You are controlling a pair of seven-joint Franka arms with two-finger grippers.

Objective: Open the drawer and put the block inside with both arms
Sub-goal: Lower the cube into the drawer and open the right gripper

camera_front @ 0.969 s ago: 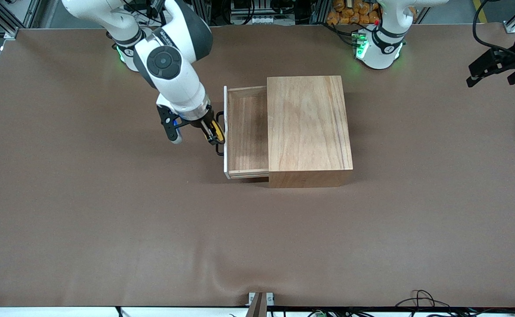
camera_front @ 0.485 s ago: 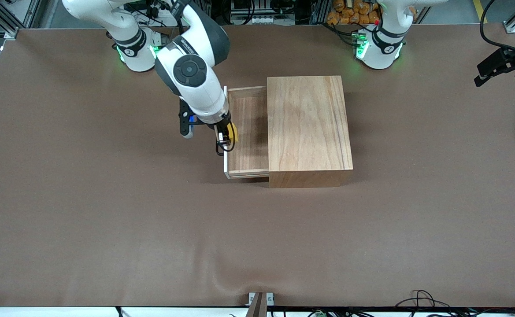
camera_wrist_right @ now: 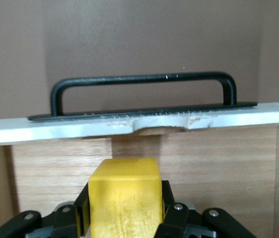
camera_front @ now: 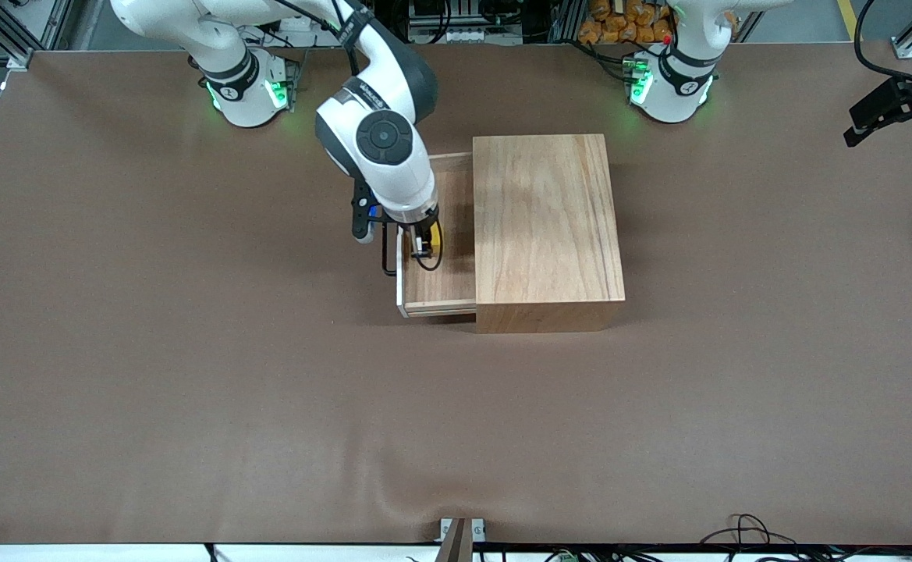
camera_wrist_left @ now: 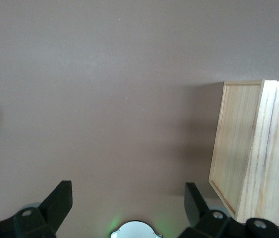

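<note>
The right gripper (camera_front: 424,251) is pinching the block (camera_front: 434,243) between its fingers, and in the right wrist view the yellow cube (camera_wrist_right: 125,198) is sitting squarely in the black fingers (camera_wrist_right: 82,210) with the drawer floor under it. A second ago this gripper was hanging over the bare table outside the pale front panel (camera_front: 399,277); half a second ago it was crossing the panel's top edge; now it is hovering over the open drawer (camera_front: 440,285), just inside the panel. The block is therefore over the tray and not yet resting on it.

From the gripper, the black U-shaped handle (camera_front: 387,261) is sticking out of the panel at about nine o'clock in the front view, and the wooden box (camera_front: 545,222) is rising at three o'clock, its top overhanging the part of the tray not pulled out. The right arm (camera_front: 381,152) is reaching in from eleven o'clock and covering the tray's end toward the bases. The drawer is standing pulled out as before.

The left gripper (camera_front: 896,109) is waiting over the table edge at the left arm's end, at two o'clock from the box, having drifted a little farther outward. Its fingers (camera_wrist_left: 60,201) are spread wide over bare table (camera_front: 190,375), with a corner of the box (camera_wrist_left: 253,148) in its wrist view
</note>
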